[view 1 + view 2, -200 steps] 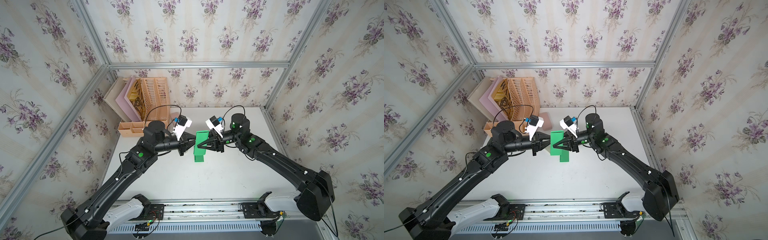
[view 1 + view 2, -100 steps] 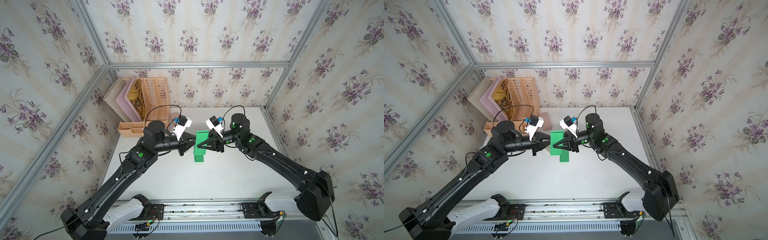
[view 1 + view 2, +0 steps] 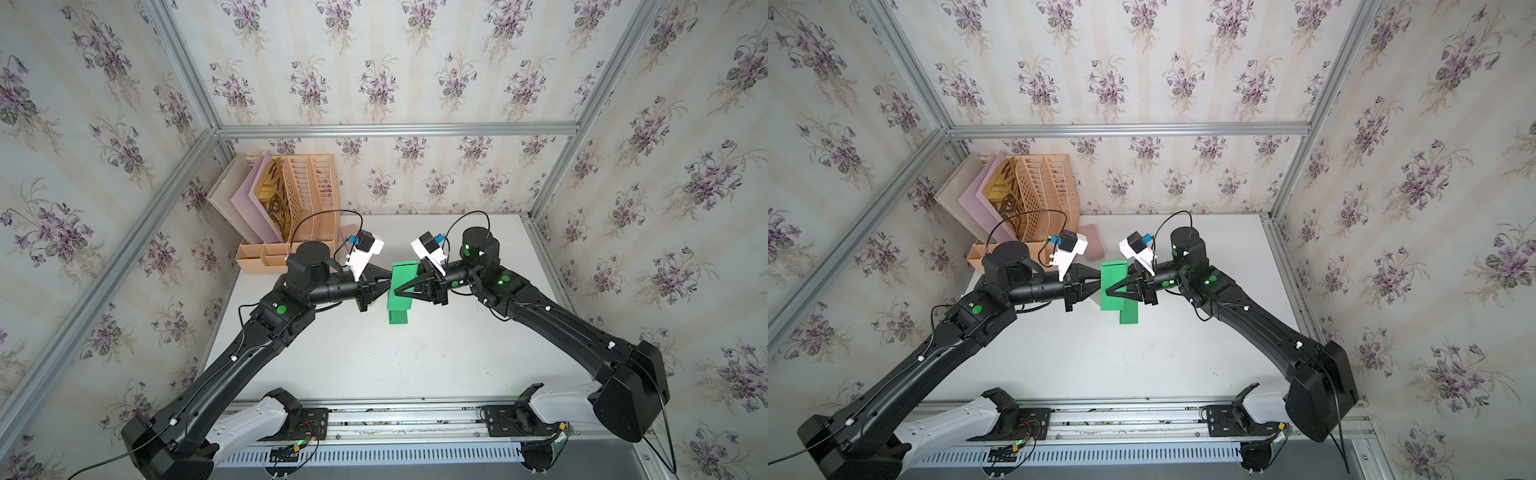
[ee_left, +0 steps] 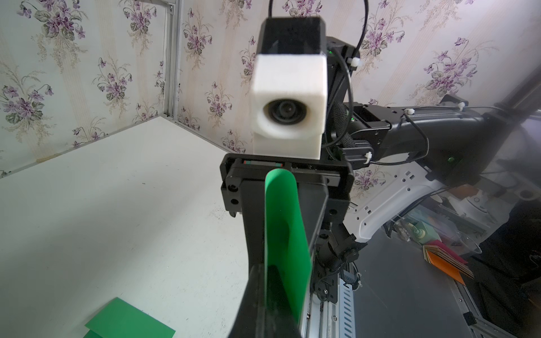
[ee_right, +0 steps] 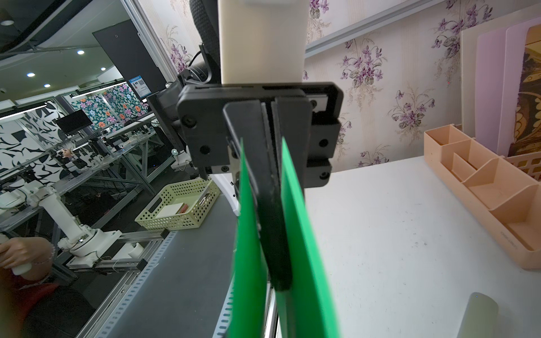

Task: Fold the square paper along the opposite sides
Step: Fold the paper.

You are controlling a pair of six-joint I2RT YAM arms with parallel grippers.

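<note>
paper (image 3: 401,272): plain green
walls (image 3: 374,62): cream stripes, purple flower sprigs
desk organiser (image 3: 266,259): peach
table (image 3: 374,353): plain white
arms (image 3: 257,345): black

The left arm (image 3: 249,353) and the right arm (image 3: 561,328) each rise from their bases, bend at the elbow and reach inward with level forearms, meeting nose to nose. The left end effector (image 3: 389,281) has its fingers (image 5: 272,219) pressed together. The right end effector (image 3: 399,292) points straight at it, tips nearly touching. Its jaw gap cannot be made out.
</note>
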